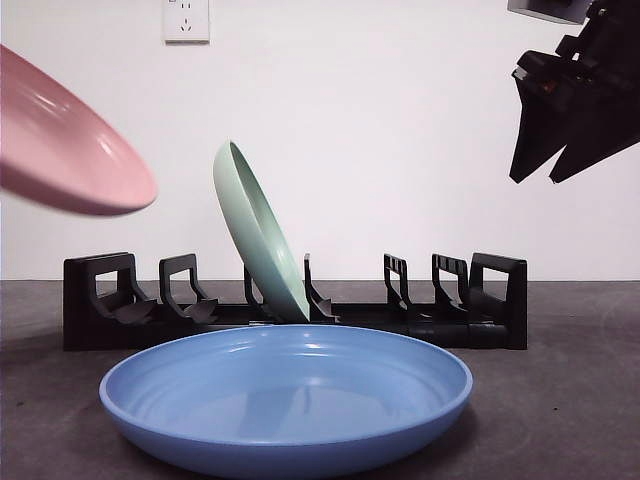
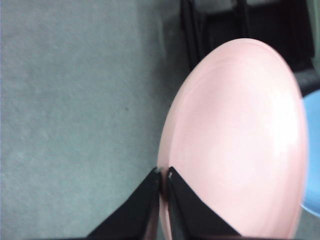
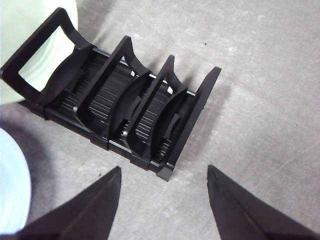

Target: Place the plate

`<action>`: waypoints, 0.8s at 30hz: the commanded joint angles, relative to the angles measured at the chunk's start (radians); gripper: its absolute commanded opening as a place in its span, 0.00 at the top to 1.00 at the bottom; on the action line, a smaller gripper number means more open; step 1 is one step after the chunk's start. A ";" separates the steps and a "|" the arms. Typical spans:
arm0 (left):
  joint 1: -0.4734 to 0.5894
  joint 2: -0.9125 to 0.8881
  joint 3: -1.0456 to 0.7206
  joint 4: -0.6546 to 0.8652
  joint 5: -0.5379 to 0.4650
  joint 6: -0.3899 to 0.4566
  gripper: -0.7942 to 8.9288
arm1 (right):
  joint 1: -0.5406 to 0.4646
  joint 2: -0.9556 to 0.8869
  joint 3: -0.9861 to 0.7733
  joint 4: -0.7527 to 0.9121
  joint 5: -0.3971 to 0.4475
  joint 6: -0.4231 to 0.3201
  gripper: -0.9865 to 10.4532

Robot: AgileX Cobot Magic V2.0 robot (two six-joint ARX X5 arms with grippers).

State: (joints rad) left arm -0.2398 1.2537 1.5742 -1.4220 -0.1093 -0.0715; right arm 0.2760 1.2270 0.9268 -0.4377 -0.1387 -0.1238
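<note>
Green plate (image 1: 258,232) already stands in the dish rack (image 1: 300,305); the left gripper (image 2: 164,176) clenches the pink plate (image 2: 235,140) above the rack's end, unslotted; the right gripper (image 3: 164,181) hangs released.

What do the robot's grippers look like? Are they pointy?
Yes. Each gripper has two black jaws that taper to points like wedges: the left gripper and the right gripper. In the front view the right gripper looks dark and angular.

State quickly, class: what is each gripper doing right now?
Left gripper: shut on the pink plate.
Right gripper: open, holding nothing.
</note>
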 commanded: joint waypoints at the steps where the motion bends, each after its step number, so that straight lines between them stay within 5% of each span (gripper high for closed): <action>1: -0.002 -0.046 -0.023 -0.049 0.058 -0.008 0.91 | 0.006 0.005 0.010 -0.002 -0.004 0.013 0.68; 11: -0.002 -0.171 -0.146 -0.029 0.228 0.018 0.91 | 0.010 0.005 0.010 -0.021 -0.004 0.019 0.68; 24: -0.003 -0.271 -0.435 0.246 0.489 -0.061 0.91 | 0.013 0.005 0.010 -0.058 -0.003 0.019 0.68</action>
State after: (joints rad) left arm -0.2398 0.9791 1.1423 -1.2030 0.3550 -0.1017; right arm 0.2825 1.2270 0.9268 -0.4980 -0.1387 -0.1204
